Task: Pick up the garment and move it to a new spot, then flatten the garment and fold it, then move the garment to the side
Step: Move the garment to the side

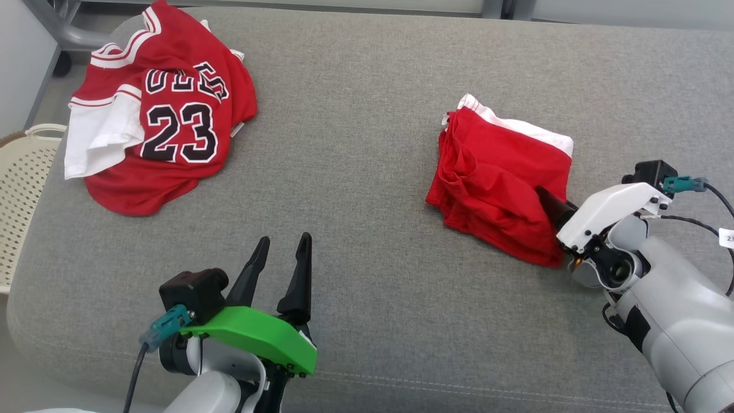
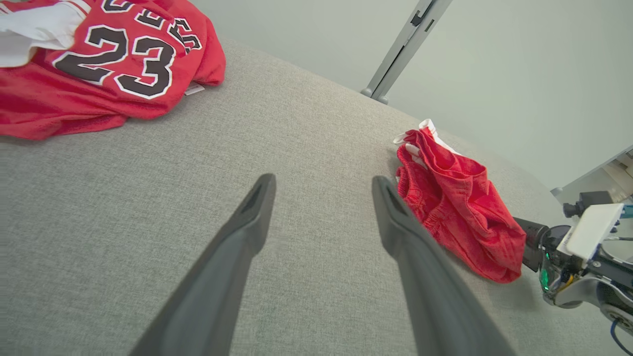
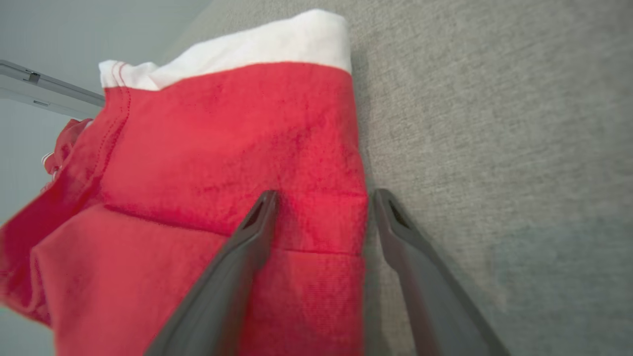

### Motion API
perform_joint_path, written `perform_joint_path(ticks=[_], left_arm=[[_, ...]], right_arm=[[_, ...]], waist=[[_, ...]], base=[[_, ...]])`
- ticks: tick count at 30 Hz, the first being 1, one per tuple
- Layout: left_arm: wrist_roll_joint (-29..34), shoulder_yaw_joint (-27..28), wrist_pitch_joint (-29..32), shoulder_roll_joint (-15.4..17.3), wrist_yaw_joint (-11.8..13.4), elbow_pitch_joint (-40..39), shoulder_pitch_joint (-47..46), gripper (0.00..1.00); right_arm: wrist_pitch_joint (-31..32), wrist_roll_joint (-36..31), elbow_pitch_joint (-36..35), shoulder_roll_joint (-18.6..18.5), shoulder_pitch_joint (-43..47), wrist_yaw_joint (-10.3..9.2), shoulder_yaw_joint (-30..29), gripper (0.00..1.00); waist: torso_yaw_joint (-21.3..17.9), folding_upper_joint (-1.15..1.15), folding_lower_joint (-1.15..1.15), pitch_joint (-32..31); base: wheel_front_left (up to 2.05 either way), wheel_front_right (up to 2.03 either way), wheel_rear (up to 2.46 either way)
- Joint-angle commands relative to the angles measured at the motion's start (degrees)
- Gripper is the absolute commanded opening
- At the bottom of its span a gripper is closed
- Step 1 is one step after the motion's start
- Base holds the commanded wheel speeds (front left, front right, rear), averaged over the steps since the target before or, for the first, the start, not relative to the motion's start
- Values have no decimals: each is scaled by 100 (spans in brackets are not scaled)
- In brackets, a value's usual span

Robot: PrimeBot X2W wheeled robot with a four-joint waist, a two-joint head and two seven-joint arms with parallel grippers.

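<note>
A folded red garment [image 1: 502, 180] with a white band along its far edge lies on the right half of the grey cushioned surface [image 1: 355, 143]. My right gripper [image 3: 324, 195] stands open at its near right corner, one finger [image 3: 237, 257] lying over the red cloth [image 3: 227, 143], the other finger [image 3: 415, 257] on the grey surface beside the edge. In the head view a dark finger [image 1: 549, 204] rests on the cloth. My left gripper [image 1: 285, 238] stands open near the front edge, nothing between its fingers [image 2: 324, 180].
A crumpled red jersey [image 1: 166, 109] with the number 23 lies at the far left [image 2: 113, 59]. A cream perforated basket [image 1: 23, 183] stands off the left edge. A grey metal frame leg [image 2: 400, 49] rises behind the surface.
</note>
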Motion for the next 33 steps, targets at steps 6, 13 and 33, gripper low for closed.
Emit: perform_joint_path(ticks=[6,13,33], left_arm=[[40,21,-32,28,16,24,-105,100],[76,6,-46,57,-4,4,-154,100],[344,-173,79,57,-99,23,-665,100]], right_arm=[[340,119,-87,57,215,-8,55,37],[123,-147,-78,-13,8,-7,175,0],[-325,-983,117,-140,-827,-7,603,0]], waist=[[73,0,0,44],[7,0,0,66],[-1634,0,0,310]], base=[[0,0,0],[0,0,0],[0,0,0]])
